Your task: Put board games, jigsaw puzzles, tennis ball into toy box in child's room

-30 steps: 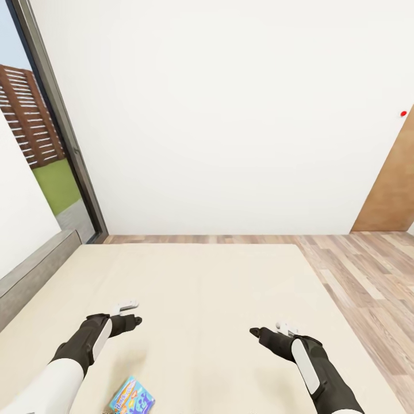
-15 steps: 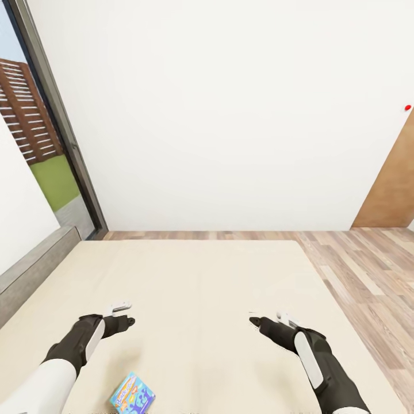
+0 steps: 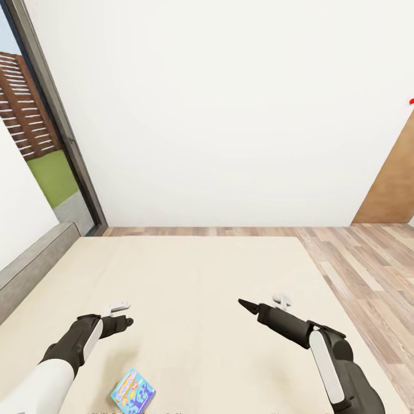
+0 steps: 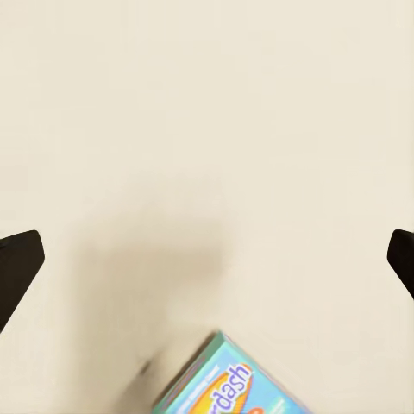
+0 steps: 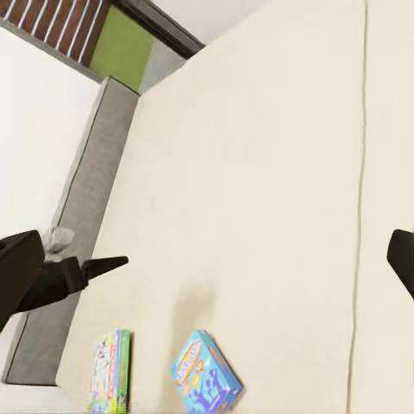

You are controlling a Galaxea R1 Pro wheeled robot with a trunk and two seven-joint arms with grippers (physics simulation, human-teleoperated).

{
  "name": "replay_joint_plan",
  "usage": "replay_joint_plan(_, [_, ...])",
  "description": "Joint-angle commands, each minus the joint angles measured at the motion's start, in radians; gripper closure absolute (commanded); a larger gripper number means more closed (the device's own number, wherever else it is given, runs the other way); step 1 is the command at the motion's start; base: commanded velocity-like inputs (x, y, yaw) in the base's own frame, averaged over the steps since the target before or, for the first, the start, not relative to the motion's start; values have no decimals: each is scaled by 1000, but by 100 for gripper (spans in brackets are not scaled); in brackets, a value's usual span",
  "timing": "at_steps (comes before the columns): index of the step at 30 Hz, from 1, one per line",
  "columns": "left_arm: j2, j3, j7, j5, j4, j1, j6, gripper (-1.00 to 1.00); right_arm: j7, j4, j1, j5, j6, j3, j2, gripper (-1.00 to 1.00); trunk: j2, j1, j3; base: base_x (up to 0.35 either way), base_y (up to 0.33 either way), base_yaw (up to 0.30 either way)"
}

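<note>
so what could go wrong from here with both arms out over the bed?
1. The light-blue board game lies flat on the bed, nearer the robot than the open left gripper. A top-down grasp may find no edge to bite and only push the box into the mattress.
2. The Monopoly box sits at the mattress edge in the right wrist view; a nudge could tip it off.

bed plain matt cream cloth, smooth | light-blue board game glossy printed card | floor wood planks, satin sheen | wall flat matt white | door brown wood, matt | left gripper matt black plastic
</note>
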Motion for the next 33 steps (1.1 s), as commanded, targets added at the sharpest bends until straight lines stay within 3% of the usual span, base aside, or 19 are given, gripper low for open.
replay_joint_plan(1, [0,3,-5,0,-2,-1,7,-100,15,-7,3,-2,7,-3,1,-100,-1,0,-3,0,0,0])
replay_joint_plan(22, [-1,1,-21,0,56,-1,40,-100,119,-5,9,-4,4,-5,-1,-100,-1,0,-37,0,0,0])
replay_joint_plan(33, [-1,-4,-23,-3,56,-1,-11,-100,122,-5,9,2,2,-4,0,-100,-1,0,-55,0,0,0])
